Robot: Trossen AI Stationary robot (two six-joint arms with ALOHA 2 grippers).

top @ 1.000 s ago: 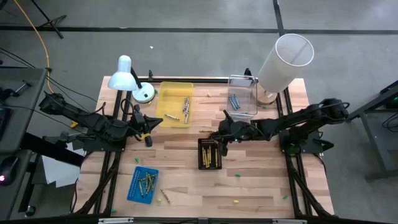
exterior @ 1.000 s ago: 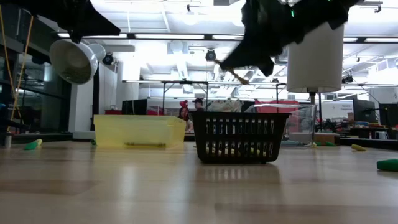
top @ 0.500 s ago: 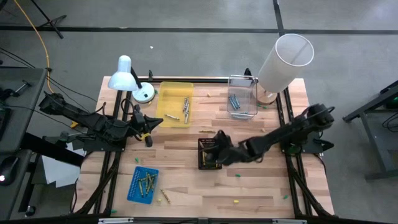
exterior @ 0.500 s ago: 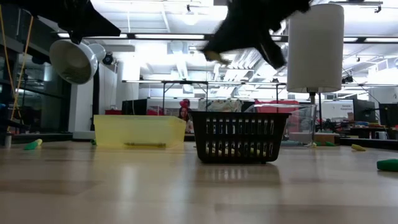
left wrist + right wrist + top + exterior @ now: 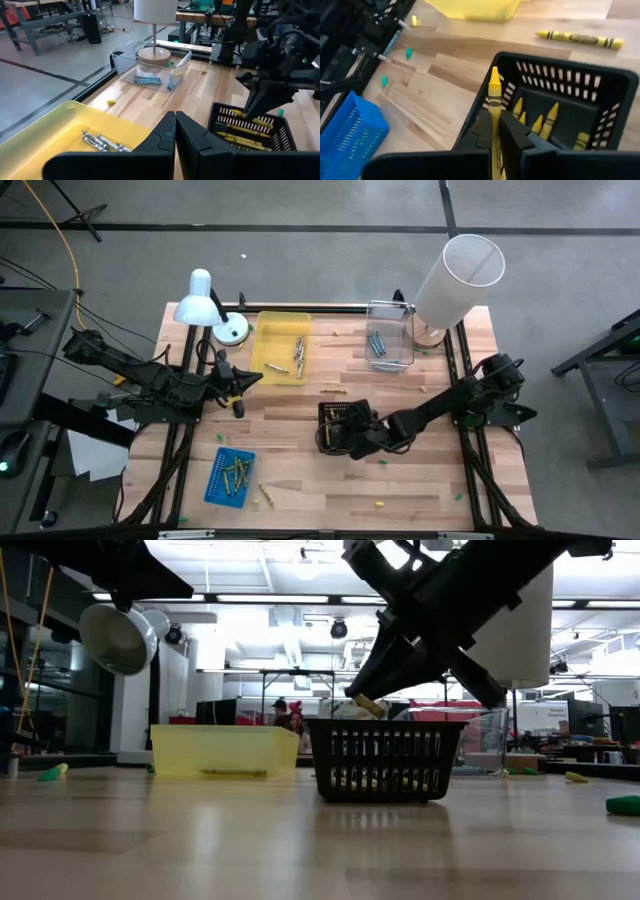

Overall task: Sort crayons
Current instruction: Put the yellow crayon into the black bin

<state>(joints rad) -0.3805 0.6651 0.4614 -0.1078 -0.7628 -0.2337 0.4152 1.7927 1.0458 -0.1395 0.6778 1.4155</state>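
Pale wooden planks make up the desk (image 5: 420, 480), which stands on a grey floor, with a workshop of benches and ceiling lights showing beyond it in the low view; near the middle of the desk sits a black basket (image 5: 338, 427) with several yellow crayons (image 5: 546, 121) lying inside; the right hand (image 5: 345, 442) hangs over the basket's front edge, clenched on a yellow crayon (image 5: 494, 107) that stands out past its fingertips, its tip just above the basket's rim in the low view; the left hand (image 5: 238, 383) waits at the left side of the desk, just beside the yellow tray (image 5: 280, 347), its fingers pressed together and grasping nothing; the yellow tray holds a few greyish crayons (image 5: 298, 354); a clear box (image 5: 390, 335) at the back holds a few bluish-grey crayons (image 5: 376, 344); a blue basket (image 5: 229, 475) near the front left holds green crayons (image 5: 238, 472); one yellow crayon (image 5: 333, 391) lies loose on the planks between the yellow tray and the black basket, and another loose crayon (image 5: 265, 496) lies just beside the blue basket; a white desk lamp (image 5: 201, 297) stands at the back left and a tall white cylinder (image 5: 456, 278) leans at the back right, next to the clear box.
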